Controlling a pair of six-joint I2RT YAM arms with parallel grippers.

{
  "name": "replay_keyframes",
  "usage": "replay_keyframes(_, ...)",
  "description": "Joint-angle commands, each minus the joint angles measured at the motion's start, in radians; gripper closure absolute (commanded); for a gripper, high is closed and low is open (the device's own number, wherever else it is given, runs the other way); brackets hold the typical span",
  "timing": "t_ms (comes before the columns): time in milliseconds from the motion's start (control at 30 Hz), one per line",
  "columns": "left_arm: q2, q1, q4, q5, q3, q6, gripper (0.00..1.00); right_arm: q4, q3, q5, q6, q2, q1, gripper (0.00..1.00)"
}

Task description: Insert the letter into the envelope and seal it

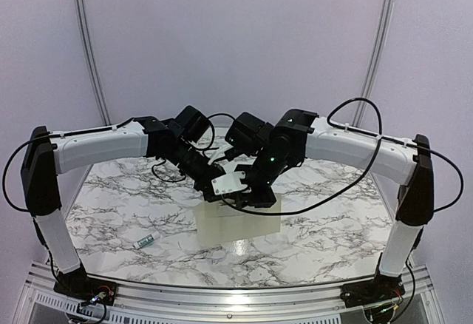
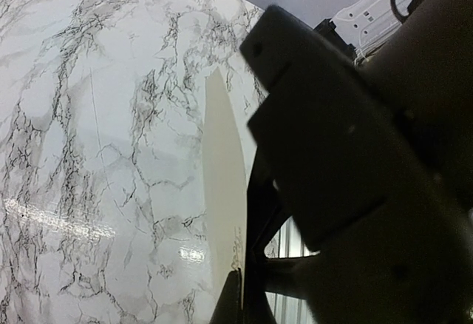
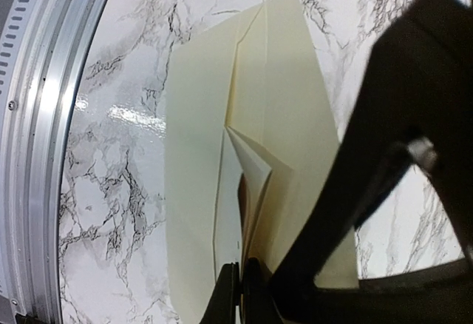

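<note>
Right gripper (image 3: pixel 238 272) clenched, pinching raised fold of envelope (image 3: pixel 196 117) by its flap. Left gripper (image 2: pixel 238 283) also shut tight, tips at envelope's edge; real hold on paper unclear. Envelope mostly flat on table (image 1: pixel 111 198), under both wrists. Letter not distinguishable, maybe inside envelope. Paper likely light, limp, slick on marble, quick to crease: best pinched at edge or flap, gently. Both arms reach inward, forearms angled down over envelope, wrists close together. Glue tube (image 1: pixel 146 240) well left of envelope.

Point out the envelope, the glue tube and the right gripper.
envelope (image 1: pixel 240 225): top external view, its bare near half.
glue tube (image 1: pixel 145 240): top external view, middle of the tube.
right gripper (image 3: pixel 241 288): right wrist view, between its fingertips.
</note>
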Motion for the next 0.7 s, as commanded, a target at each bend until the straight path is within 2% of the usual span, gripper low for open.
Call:
replay_keyframes(0, 0.01, -0.006, 0.007, 0.039, 0.038, -0.006, 1.0, 0.026, 0.027, 0.054, -0.003, 0.033, 0.016, 1.0)
replay_keyframes(667, 0.034, -0.006, 0.018, 0.081, 0.048, -0.032, 1.0, 0.123, -0.073, 0.097, 0.014, 0.036, 0.033, 1.0)
